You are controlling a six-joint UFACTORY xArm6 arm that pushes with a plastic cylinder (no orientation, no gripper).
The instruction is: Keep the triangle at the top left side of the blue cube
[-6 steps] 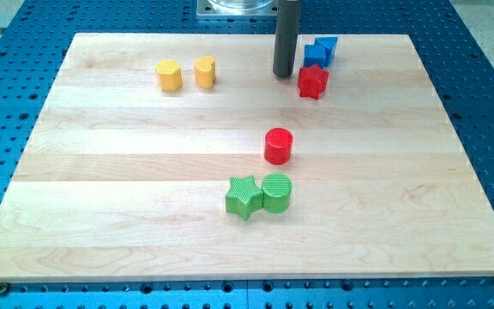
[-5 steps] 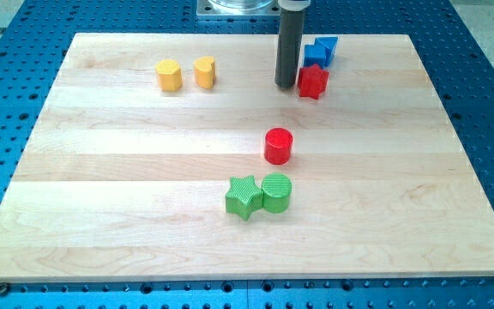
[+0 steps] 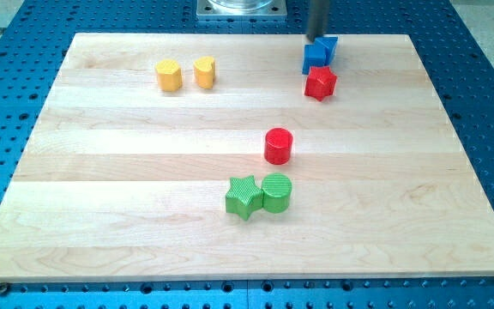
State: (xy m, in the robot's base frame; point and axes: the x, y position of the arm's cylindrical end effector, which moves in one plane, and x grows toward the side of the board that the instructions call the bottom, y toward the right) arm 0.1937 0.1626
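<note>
Two blue blocks touch near the board's top edge. The front one looks like the blue cube [image 3: 315, 58]. The one behind it to the right looks like the blue triangle [image 3: 330, 45]; its shape is hard to make out. My tip [image 3: 318, 39] stands at the board's top edge, just above the cube and against the triangle's left side. A red star [image 3: 320, 83] lies just below the cube.
A red cylinder [image 3: 278, 146] stands at mid-board. A green star [image 3: 244, 196] and a green cylinder [image 3: 276, 192] touch below it. A yellow hexagon [image 3: 169, 75] and a yellow heart [image 3: 204, 71] sit at the top left.
My tip has moved from the left of the red star up and right to the top edge behind the blue blocks. The red star has shifted slightly right.
</note>
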